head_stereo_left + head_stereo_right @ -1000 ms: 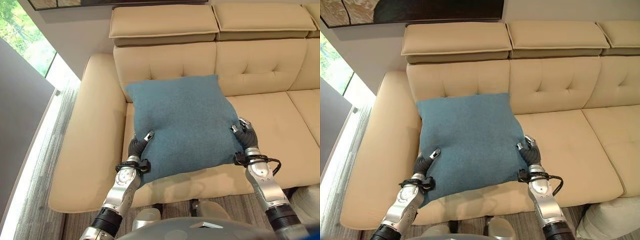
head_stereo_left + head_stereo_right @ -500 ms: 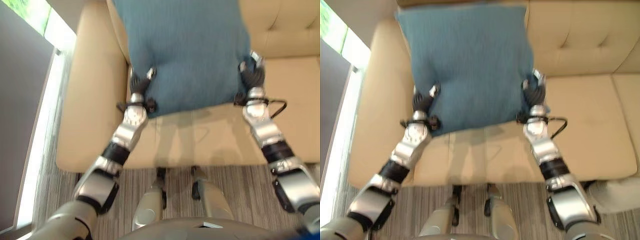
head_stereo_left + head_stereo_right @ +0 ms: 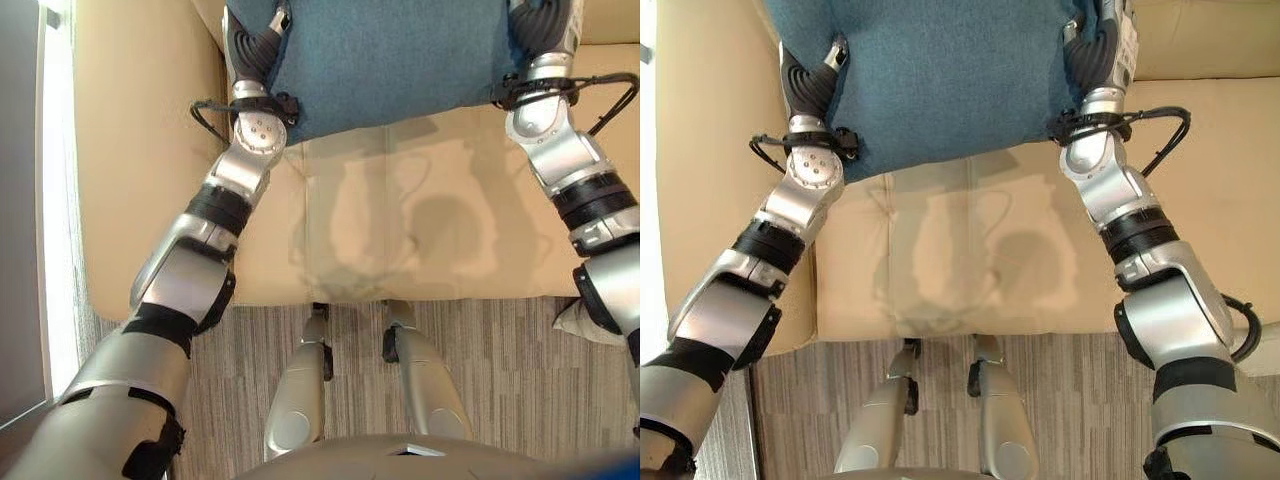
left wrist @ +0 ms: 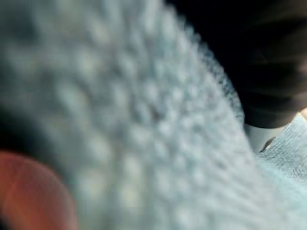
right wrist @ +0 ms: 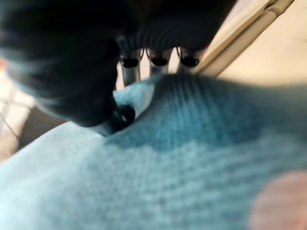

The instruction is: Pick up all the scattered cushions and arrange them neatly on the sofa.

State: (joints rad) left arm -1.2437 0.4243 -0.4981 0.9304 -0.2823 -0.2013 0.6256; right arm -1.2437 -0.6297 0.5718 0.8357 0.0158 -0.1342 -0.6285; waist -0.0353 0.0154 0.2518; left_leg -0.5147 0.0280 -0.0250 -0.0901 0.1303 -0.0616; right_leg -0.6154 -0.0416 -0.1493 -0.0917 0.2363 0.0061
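Room: grey striped floor (image 3: 480, 380) lies near the robot, with a bright strip (image 3: 55, 200) running along the far left edge
Sofa: tan leather sofa (image 3: 400, 240) spans the scene; its broad left armrest (image 3: 130, 150) rises left of the seat, and a seam in the seat runs from near to far below the cushion
Cushion: blue-teal woven cushion (image 3: 940, 80) sits over the far part of the left seat, between the two hands; its near edge hangs above the seat and casts a shadow on the leather, and its far part is cut off by the frame
Left hand: left hand (image 3: 810, 85) presses on the cushion's left edge, dark cover against the fabric, one dark-tipped finger showing on the front face; in the left wrist view the weave fills the frame, so the fingers read as grasping the cushion's edge
Right hand: right hand (image 3: 1102, 50) holds the cushion's right edge; in the right wrist view the fingers (image 5: 156, 64) curl over the top of the blue fabric (image 5: 192, 143) with the thumb on the near face, pinching the cloth
White object: pale bag-like thing (image 3: 585, 322) lies on the floor at the near right, beside the sofa's front edge
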